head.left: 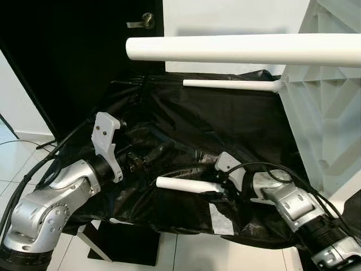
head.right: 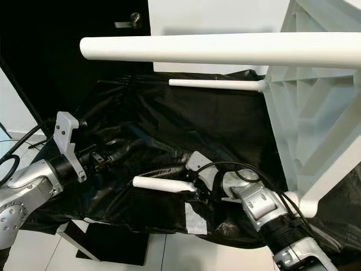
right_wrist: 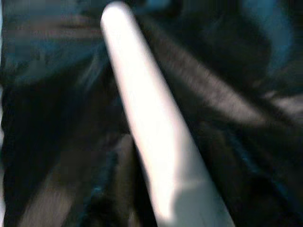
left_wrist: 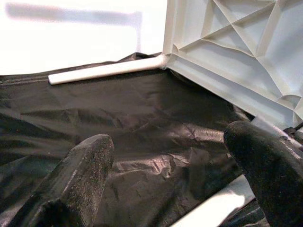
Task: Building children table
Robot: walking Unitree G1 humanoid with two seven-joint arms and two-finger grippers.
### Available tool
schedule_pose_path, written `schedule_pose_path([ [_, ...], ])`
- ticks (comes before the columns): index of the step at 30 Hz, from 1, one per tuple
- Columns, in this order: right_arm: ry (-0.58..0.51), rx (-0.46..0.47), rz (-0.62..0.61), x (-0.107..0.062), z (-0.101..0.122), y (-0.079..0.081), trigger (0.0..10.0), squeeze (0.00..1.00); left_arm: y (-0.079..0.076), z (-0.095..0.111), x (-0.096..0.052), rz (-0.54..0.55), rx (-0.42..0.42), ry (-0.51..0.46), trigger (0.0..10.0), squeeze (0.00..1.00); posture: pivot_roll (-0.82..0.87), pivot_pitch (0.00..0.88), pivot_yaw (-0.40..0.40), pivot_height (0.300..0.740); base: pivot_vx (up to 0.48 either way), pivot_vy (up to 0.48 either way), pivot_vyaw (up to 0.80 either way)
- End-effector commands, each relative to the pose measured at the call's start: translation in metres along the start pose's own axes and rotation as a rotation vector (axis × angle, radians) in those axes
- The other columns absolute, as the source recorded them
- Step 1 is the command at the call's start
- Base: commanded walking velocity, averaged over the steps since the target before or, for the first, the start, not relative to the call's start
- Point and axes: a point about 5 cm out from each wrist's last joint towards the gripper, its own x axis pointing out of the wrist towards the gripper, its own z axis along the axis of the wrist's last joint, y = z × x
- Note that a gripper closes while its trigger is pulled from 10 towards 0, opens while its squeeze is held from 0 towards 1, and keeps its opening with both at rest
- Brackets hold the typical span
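On the black sheet, low and centre: the loose table leg (head.left: 183,184), a short white tube lying flat, its free end toward my left.
Right gripper: my right gripper (head.left: 217,191) is around the leg's middle and looks clamped on it; in the right wrist view the leg (right_wrist: 151,137) runs straight out from between the fingers.
Left gripper: my left gripper (left_wrist: 175,179) hangs above the sheet just beside the leg, fingers (left_wrist: 78,175) spread apart, holding nothing.
Tabletop: the white ribbed tabletop (head.left: 330,96) stands on edge on my right, two legs already fitted, one long across the top (head.left: 242,48), one further back (head.left: 231,84).
Handling: I judge the leg light, stiff and smooth, so likely to slip or twist in a two-finger grip.
Hold: I would grip near the middle, leaving the plug end free.
Surface: the black sheet (head.left: 186,124) is crumpled and glossy, poor support.
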Motion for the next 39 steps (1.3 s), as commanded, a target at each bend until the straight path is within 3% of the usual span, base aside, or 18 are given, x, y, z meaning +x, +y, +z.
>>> schedule_pose_path([
  [1,-0.013,0.046,-0.051,-0.004,-0.011,-0.002,10.0,0.77,0.000,0.001,0.001,-0.011,0.011,0.007,10.0,0.00,-0.01,0.000,0.004,0.740,0.000,0.000,0.00],
  [2,-0.068,0.024,-0.070,-0.005,-0.005,-0.004,10.0,1.00,0.001,0.001,0.001,-0.007,0.012,0.007,10.0,0.00,-0.01,0.000,0.005,0.740,0.000,0.000,0.00],
  [14,-0.299,0.034,-0.161,-0.022,0.027,0.007,10.0,1.00,0.005,-0.002,0.002,0.033,0.040,0.008,10.0,0.00,-0.02,0.000,0.009,0.740,0.000,0.000,0.00],
  [15,-0.325,0.034,-0.182,-0.024,0.030,0.008,10.0,0.00,0.007,-0.003,0.003,0.046,0.048,0.008,10.0,0.00,-0.02,0.000,0.011,0.740,0.000,0.000,0.00],
  [25,-0.404,0.065,-0.422,-0.034,0.038,0.006,10.0,0.00,0.016,-0.003,0.008,0.111,0.100,-0.002,10.0,0.00,-0.03,0.000,0.024,0.740,0.000,0.000,0.00],
  [29,-0.436,0.146,-0.558,-0.038,0.038,0.005,10.0,0.00,0.021,-0.006,0.010,0.189,0.144,0.002,10.0,0.00,-0.03,0.000,0.025,0.740,0.000,0.000,0.00],
  [31,-0.436,0.146,-0.558,-0.038,0.038,0.005,10.0,0.00,0.021,-0.006,0.010,0.189,0.144,0.002,10.0,0.00,-0.03,0.000,0.025,0.740,0.000,0.000,0.00],
  [34,-0.469,0.237,-0.704,-0.041,0.039,0.004,10.0,0.00,0.020,-0.014,0.015,0.291,0.133,-0.028,10.0,0.00,-0.02,0.000,0.021,0.740,0.000,0.000,0.00],
  [39,-0.480,0.242,-0.744,-0.041,0.042,0.005,10.0,0.00,0.020,-0.019,0.016,0.339,0.116,-0.046,10.0,0.00,-0.02,0.000,0.021,0.740,0.000,0.000,0.00],
])
